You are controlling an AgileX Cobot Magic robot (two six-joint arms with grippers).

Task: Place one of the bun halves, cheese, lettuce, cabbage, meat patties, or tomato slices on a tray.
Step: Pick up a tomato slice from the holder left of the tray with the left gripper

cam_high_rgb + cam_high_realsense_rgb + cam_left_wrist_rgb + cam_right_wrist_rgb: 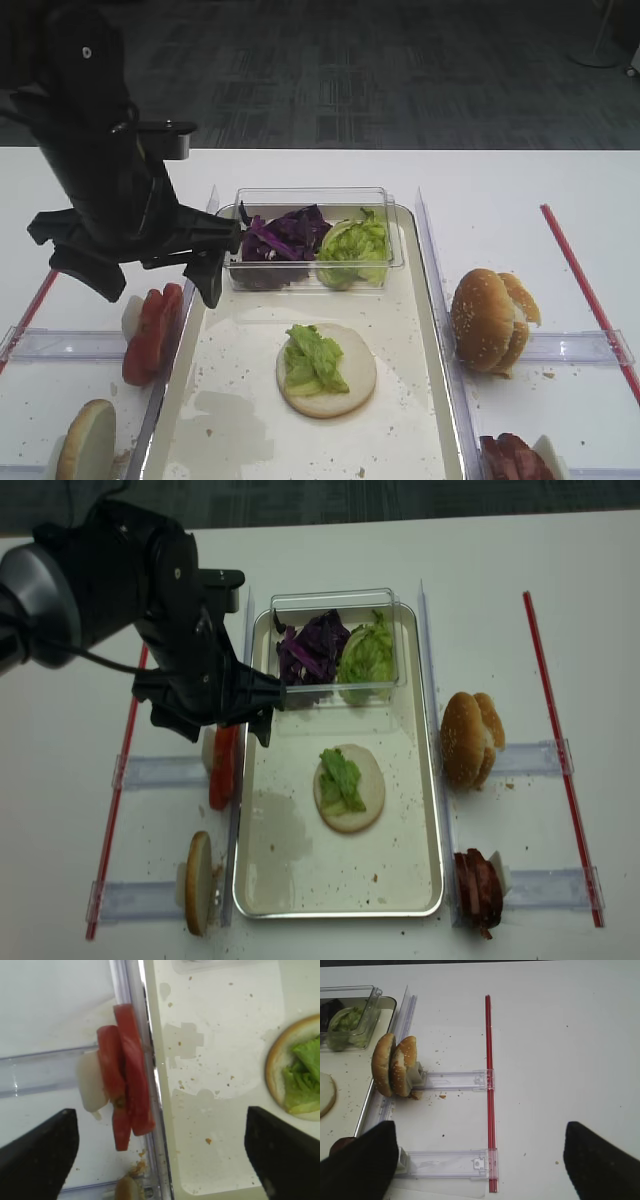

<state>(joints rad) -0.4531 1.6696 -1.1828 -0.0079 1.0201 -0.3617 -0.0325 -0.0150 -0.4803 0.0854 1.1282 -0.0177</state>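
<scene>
- Your left tool (160, 280) hangs with its jaws spread wide and nothing between them, right over the tomato slices (152, 332).
- Those tomato slices stand on edge in a clear rack (45, 1072) just outside the tray's (420, 400) left rim.
- On the tray floor you've got one bun half (340, 388) lying cut face up, with a piece of lettuce (314, 360) on top.
- A clear tub (390, 225) at the tray's far end holds purple cabbage (285, 235) on the left and more lettuce on the right.
- Your right tool (480, 1160) is wide apart too, empty, over the white surface (560, 1060) near the red strip (490, 1085).
- Sesame buns (490, 318) and meat patties (515, 458) sit right of the tray.
</scene>
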